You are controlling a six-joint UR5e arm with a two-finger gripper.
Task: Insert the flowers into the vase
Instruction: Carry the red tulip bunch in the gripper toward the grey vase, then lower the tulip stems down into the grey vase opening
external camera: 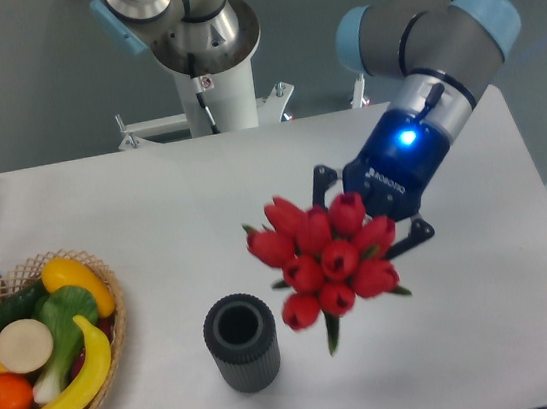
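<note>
Flowers [326, 258] clenched in tool [371, 214] — carried in air above table [153, 210], buds tilted toward camera, just right of vase [241, 342] and above it. Vase mouth seen unfilled. Pickup judged done — alignment of stems over mouth and lowering left.

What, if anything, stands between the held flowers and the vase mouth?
Nothing visible. The claw holds the flowers up and to the right of the vase, whose mouth is open and unobstructed.
</note>
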